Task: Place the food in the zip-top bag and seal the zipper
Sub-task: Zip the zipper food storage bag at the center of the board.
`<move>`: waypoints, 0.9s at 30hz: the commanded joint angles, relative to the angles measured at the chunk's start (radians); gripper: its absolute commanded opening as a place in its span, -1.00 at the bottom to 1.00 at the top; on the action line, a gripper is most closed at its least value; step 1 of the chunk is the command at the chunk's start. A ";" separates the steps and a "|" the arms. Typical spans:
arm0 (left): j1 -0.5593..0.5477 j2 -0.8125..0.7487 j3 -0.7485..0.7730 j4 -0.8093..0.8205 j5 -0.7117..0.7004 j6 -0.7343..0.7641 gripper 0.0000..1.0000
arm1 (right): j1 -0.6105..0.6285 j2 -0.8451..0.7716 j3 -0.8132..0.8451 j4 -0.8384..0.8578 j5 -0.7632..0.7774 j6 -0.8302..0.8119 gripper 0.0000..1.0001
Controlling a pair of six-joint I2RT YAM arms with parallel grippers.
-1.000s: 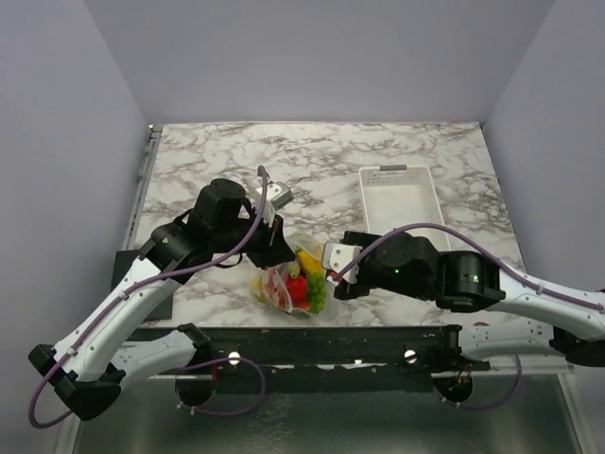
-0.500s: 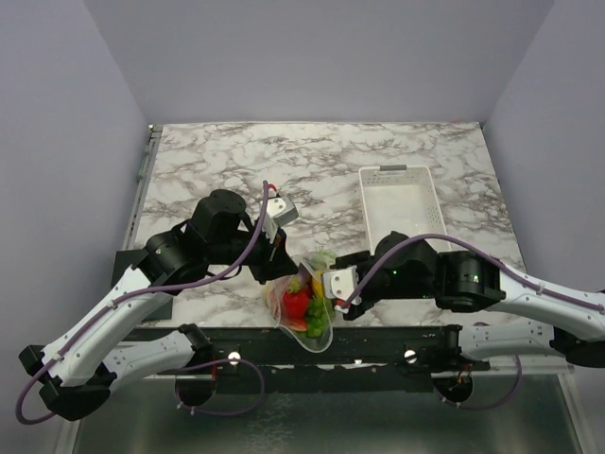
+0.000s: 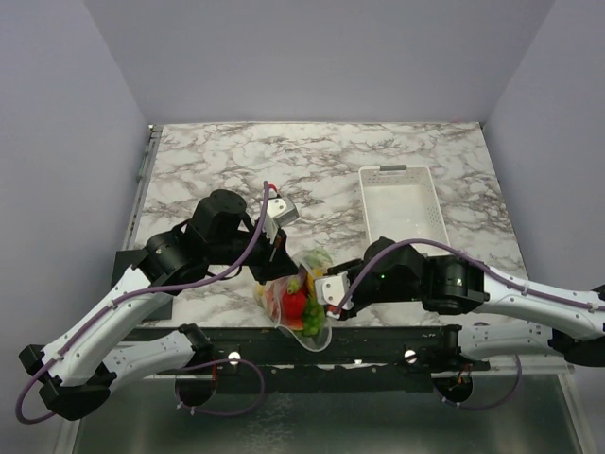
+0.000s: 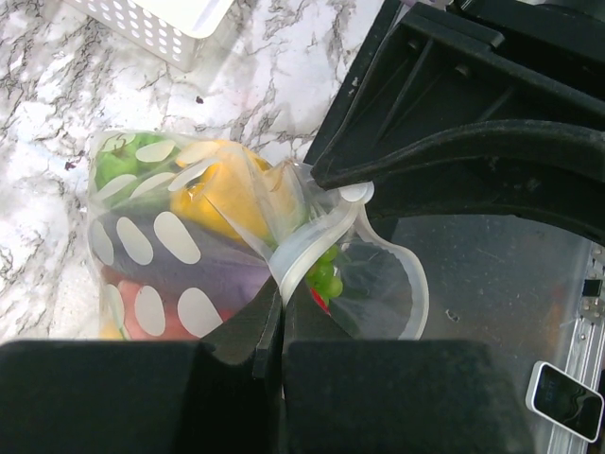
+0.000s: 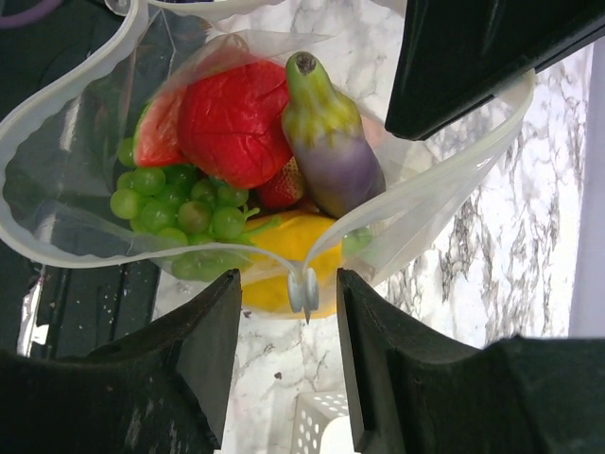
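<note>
The zip-top bag (image 3: 301, 305) hangs open-mouthed at the table's near edge, between both arms. The food is inside it: a red watermelon slice (image 5: 232, 123), green grapes (image 5: 180, 203), a purple piece (image 5: 331, 151) and a yellow bell pepper (image 5: 284, 255). My left gripper (image 4: 281, 317) is shut on one end of the whitish zipper (image 4: 312, 236). My right gripper (image 5: 287, 279) is open and straddles the zipper's other end (image 5: 302, 284), with a gap on both sides. From above, the left gripper (image 3: 276, 268) is at the bag's left and the right gripper (image 3: 326, 288) at its right.
A white rectangular basket (image 3: 402, 203) stands on the marble table (image 3: 217, 161) behind the right arm, and its corner shows in both wrist views (image 4: 151, 19) (image 5: 317, 426). A black rail (image 3: 378, 342) runs along the table's front edge, under the bag.
The left gripper has pulled the bag slightly toward the table's front edge. The right gripper has moved left onto the bag's end, and its jaws have narrowed.
</note>
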 commanded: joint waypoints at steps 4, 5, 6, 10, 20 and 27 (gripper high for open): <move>-0.006 -0.010 0.038 0.029 0.035 0.006 -1.00 | -0.005 0.014 -0.014 0.106 0.008 -0.022 -0.17; -0.006 -0.008 0.038 0.029 0.037 0.007 -1.00 | -0.004 0.016 -0.012 0.109 0.011 -0.023 -0.34; -0.005 -0.009 0.038 0.029 0.040 0.006 -1.00 | -0.004 0.019 -0.011 0.109 0.017 -0.023 -0.57; -0.006 -0.015 0.038 0.029 0.040 0.005 -1.00 | -0.005 0.009 -0.006 0.102 0.042 -0.024 -0.99; -0.005 -0.009 0.016 0.008 -0.068 -0.014 -1.00 | -0.005 -0.049 0.083 0.084 0.103 0.018 -0.99; -0.006 0.012 0.020 -0.010 -0.213 -0.032 -0.90 | -0.005 -0.026 0.162 0.070 0.142 0.082 -0.99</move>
